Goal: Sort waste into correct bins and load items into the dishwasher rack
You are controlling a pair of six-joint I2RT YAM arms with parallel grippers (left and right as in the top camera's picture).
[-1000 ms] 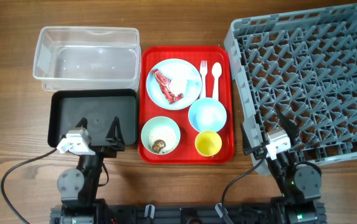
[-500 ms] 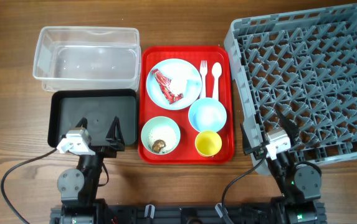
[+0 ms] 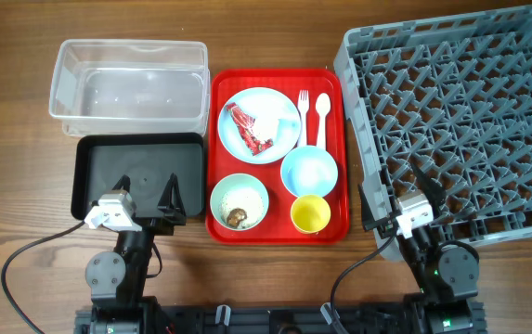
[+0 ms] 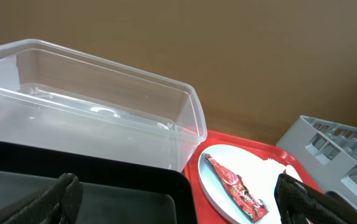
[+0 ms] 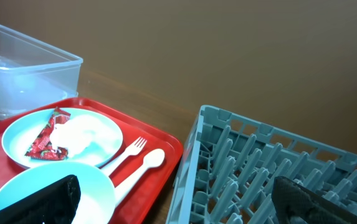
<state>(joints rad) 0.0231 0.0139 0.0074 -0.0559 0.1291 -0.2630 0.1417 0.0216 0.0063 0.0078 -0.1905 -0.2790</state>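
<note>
A light blue plate [image 3: 259, 124] on the red serving tray [image 3: 335, 153] holds a red wrapper [image 3: 248, 129] and a white tissue [image 3: 271, 122]. Beside it lie a white fork [image 3: 303, 113] and spoon [image 3: 321, 115]. A light blue bowl [image 3: 309, 172], a yellow cup [image 3: 310, 214] and a pale green bowl [image 3: 239, 202] with a brown scrap [image 3: 237, 216] sit below. The clear tub [image 3: 128, 85] and black tray [image 3: 140, 174] stand at left, the grey rack [image 3: 460, 121] at right. My left gripper [image 3: 147, 197] is open over the black tray's near edge. My right gripper [image 3: 400, 197] is open at the rack's near left corner. Both are empty.
The wood table [image 3: 15, 186] shows around everything. In the left wrist view the tub [image 4: 97, 112], black tray [image 4: 116, 199] and plate with wrapper [image 4: 237, 186] show. In the right wrist view the plate [image 5: 66, 140], fork [image 5: 125, 152], spoon [image 5: 141, 168] and rack [image 5: 259, 168] show.
</note>
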